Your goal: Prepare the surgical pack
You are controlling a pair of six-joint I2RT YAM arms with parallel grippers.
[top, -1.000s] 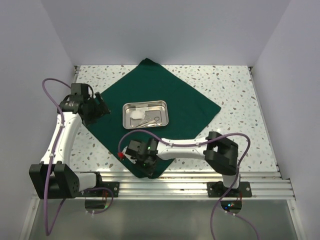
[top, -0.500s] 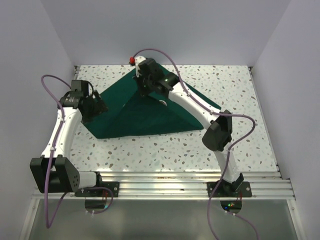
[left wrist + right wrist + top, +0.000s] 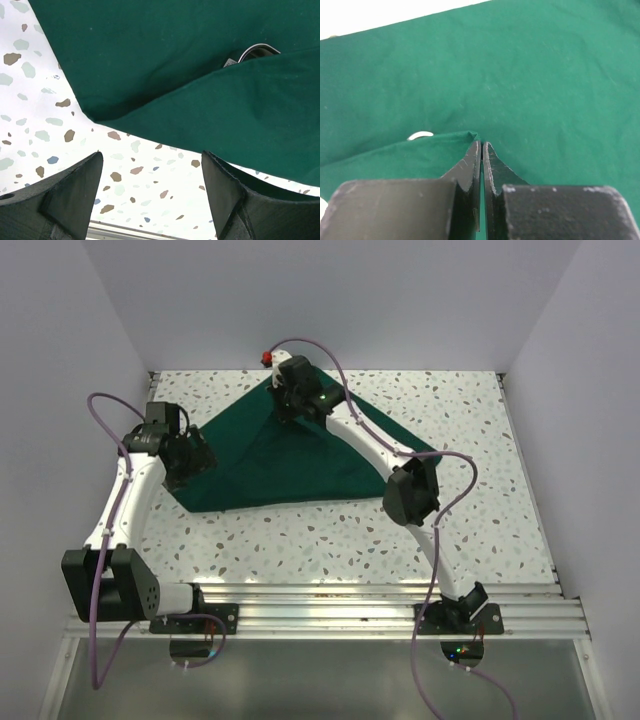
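The dark green drape [image 3: 290,465] lies folded over into a triangle on the speckled table; the steel tray is covered, only a bit of its rim [image 3: 257,50] shows under the fold. My right gripper [image 3: 287,405] is at the far corner, shut on the drape's corner [image 3: 470,136], which it holds over the cloth. My left gripper [image 3: 200,462] is open and empty at the drape's left corner, its fingers [image 3: 65,195] over bare table beside the cloth edge [image 3: 150,112]. Instruments and gauze are hidden.
The speckled tabletop [image 3: 400,540] surrounds the drape. White walls enclose the table on three sides. An aluminium rail [image 3: 350,605] runs along the near edge by the arm bases.
My right gripper carried the near corner of the drape from the front edge across the tray to the far corner, covering the tray. The left arm has barely moved.
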